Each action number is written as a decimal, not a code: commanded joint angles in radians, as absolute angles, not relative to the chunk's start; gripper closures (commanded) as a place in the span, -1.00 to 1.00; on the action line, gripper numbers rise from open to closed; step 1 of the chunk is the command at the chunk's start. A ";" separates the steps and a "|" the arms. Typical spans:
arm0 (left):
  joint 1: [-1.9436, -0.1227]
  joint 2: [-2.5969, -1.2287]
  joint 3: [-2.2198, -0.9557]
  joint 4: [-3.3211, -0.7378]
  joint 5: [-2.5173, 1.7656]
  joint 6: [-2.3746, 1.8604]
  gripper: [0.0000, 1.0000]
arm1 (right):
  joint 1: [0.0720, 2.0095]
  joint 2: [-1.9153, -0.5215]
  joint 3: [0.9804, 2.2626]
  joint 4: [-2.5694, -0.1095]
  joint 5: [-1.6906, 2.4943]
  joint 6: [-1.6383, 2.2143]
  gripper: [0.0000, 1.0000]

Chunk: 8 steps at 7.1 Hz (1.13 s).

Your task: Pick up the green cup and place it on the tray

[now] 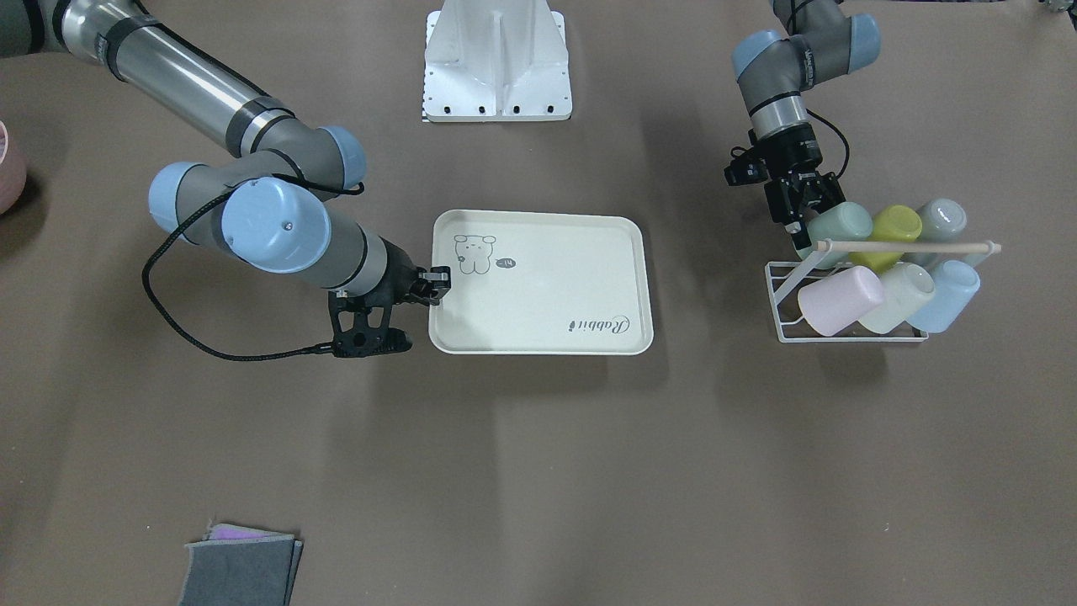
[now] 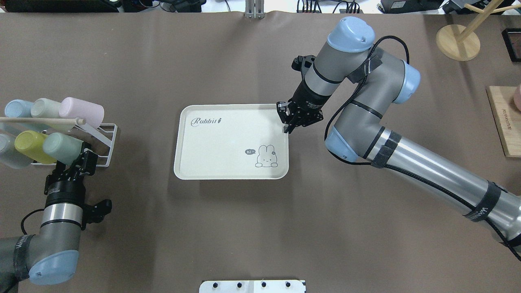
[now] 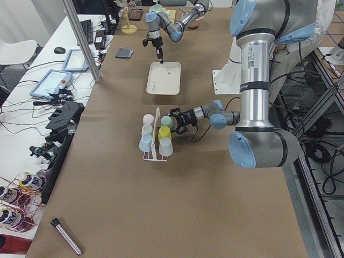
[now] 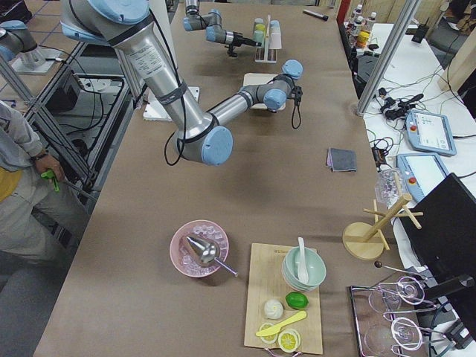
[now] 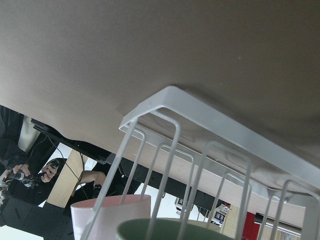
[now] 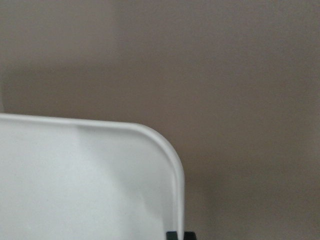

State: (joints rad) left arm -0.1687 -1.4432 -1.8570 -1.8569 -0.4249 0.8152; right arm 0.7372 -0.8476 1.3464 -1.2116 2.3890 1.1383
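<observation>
Left gripper (image 2: 85,156) level, spread apart; right gripper (image 2: 288,127) vertical, pinched narrow.

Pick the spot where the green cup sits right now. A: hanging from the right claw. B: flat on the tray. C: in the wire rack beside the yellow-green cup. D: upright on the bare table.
C: the green cup lies in the wire rack beside the yellow-green cup, left claw right at it.
</observation>
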 commanded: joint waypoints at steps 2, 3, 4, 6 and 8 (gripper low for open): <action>-0.169 -1.450 -1.861 -1.861 -0.426 0.818 -0.50 | 0.706 -0.836 1.327 -1.209 2.361 1.143 1.00; -0.167 -1.450 -1.864 -1.859 -0.426 0.818 -0.46 | 0.704 -0.836 1.324 -1.207 2.361 1.143 0.81; -0.167 -1.450 -1.871 -1.859 -0.426 0.819 -0.45 | 0.704 -0.836 1.324 -1.207 2.359 1.143 0.60; -0.167 -1.448 -1.902 -1.862 -0.426 0.853 -0.41 | 0.707 -0.841 1.325 -1.206 2.355 1.143 0.20; -0.169 -1.439 -1.927 -1.862 -0.426 0.854 -0.44 | 0.741 -0.850 1.336 -1.206 2.356 1.146 -0.64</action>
